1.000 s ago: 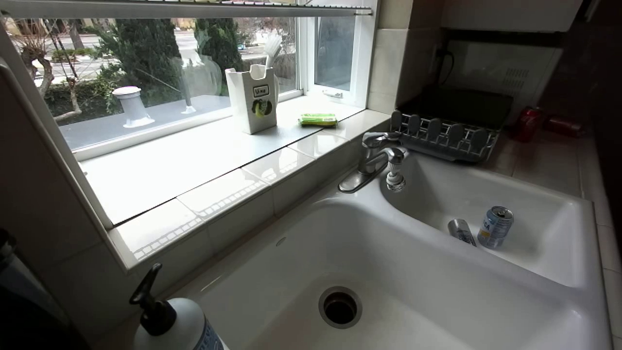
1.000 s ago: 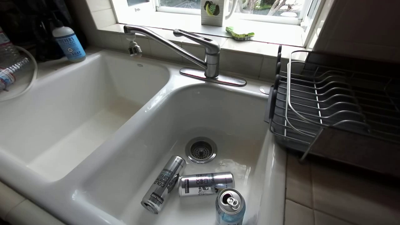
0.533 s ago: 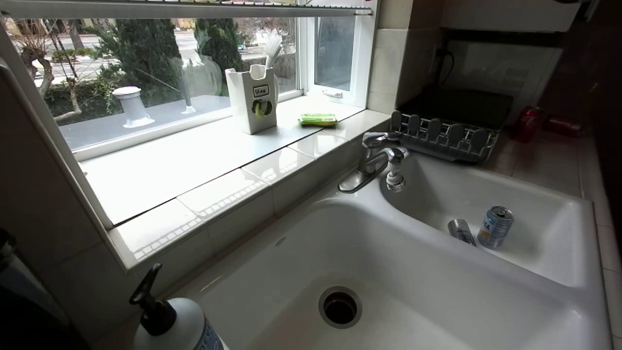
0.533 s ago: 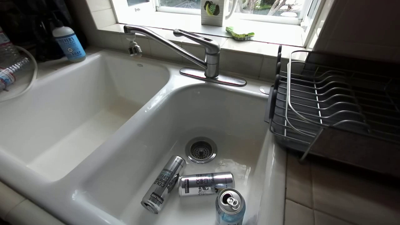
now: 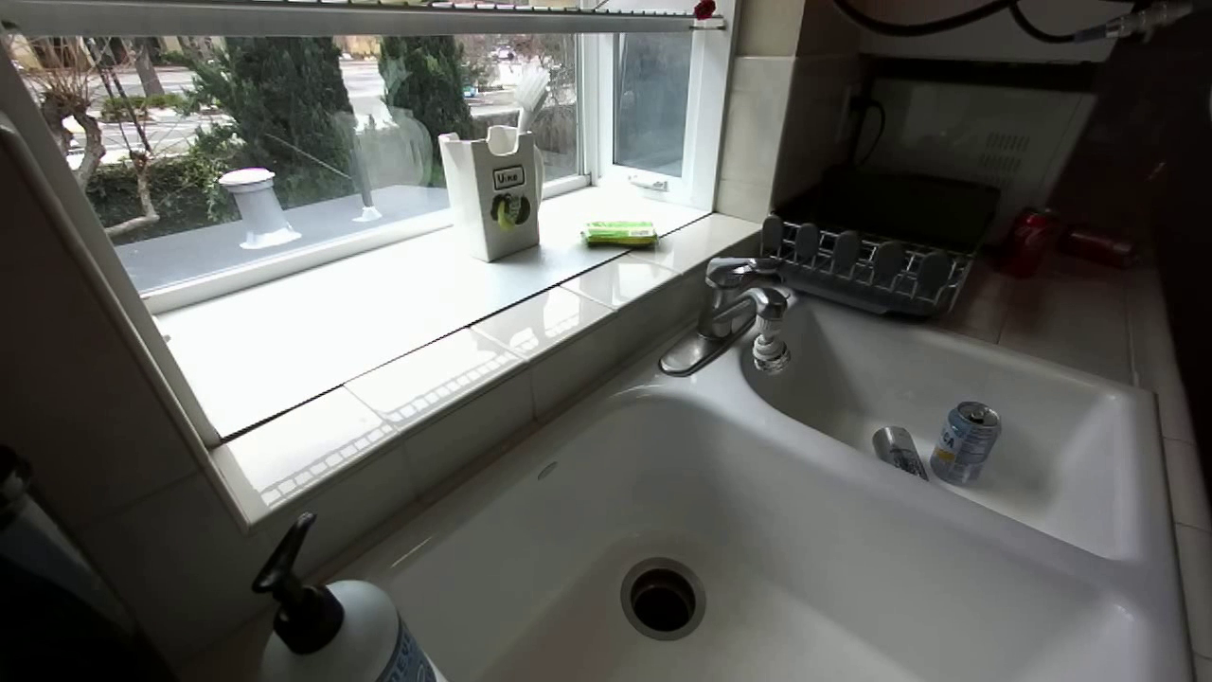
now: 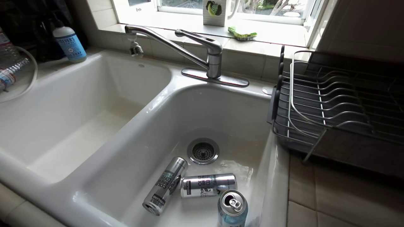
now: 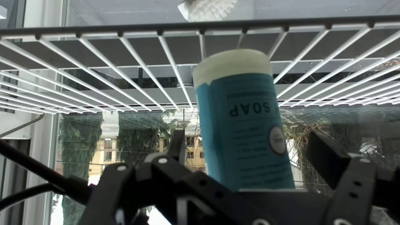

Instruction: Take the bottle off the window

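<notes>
The bottle [image 7: 247, 125] has a teal soap label and a pale end, which sits against the white wire shelf [image 7: 140, 61] across the window [image 7: 90, 137]. The wrist picture is upside down, as the label's lettering is inverted. My gripper [image 7: 248, 137] is open, one finger on each side of the bottle, with gaps visible on both sides. The bottle's near end is hidden behind the gripper body. The bottle and the fingers are out of view in both exterior views. The shelf's front edge [image 5: 379, 19] crosses the window's glass [image 5: 284, 104] in an exterior view.
A white jug [image 5: 492, 199] holding a brush [image 5: 532, 93] and a green packet [image 5: 618, 233] stand on the sill. The faucet [image 6: 214, 60], pump dispenser [image 6: 70, 44] and dish rack [image 6: 325, 101] surround the double sink. Cans [image 6: 165, 186] lie in one basin. Black cables [image 5: 928, 26] hang at top right.
In an exterior view, black cables with a connector have come down into the top right. A small red thing has appeared at the shelf's right end. The sink, jug and cans have not moved.
</notes>
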Controlling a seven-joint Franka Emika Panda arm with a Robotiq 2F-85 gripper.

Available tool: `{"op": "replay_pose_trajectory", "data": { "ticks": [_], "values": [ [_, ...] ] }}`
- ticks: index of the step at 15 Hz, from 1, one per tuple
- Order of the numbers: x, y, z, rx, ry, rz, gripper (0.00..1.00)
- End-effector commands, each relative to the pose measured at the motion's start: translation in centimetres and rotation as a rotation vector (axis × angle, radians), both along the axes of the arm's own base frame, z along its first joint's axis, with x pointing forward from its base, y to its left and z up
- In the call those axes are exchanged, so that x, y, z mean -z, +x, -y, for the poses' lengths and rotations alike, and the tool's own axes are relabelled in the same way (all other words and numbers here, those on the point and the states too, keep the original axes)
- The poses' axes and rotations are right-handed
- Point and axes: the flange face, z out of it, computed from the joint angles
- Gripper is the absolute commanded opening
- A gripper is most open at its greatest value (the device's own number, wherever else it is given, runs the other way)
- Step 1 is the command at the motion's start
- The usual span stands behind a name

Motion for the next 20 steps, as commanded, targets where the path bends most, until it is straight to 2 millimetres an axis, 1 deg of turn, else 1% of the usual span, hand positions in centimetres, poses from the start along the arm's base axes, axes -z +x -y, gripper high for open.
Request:
{"op": "replay_pose_trajectory", "data": {
  "ticks": [1,9,10,11,12,13,15,17,19,20],
  "values": [
    [0.3,0.8,0.4,0.007,0.022,0.034,1.0],
    [1.1,1.6,0.6,0.011,0.035,0.065,1.0],
    [1.2,1.7,0.6,0.011,0.038,0.07,0.84],
    [1.3,1.8,0.6,0.01,0.04,0.075,0.74],
    [1.4,1.8,0.6,0.012,0.041,0.08,0.68],
    [1.5,1.9,0.6,0.011,0.041,0.082,0.58],
    [1.5,1.9,0.7,0.012,0.042,0.085,0.43],
    [1.2,1.8,0.7,0.01,0.042,0.091,0.42],
    [0.3,1.3,0.6,0.012,0.029,0.098,0.4],
    [-0.4,0.9,0.6,0.015,0.027,0.098,0.4]
  ]
}}
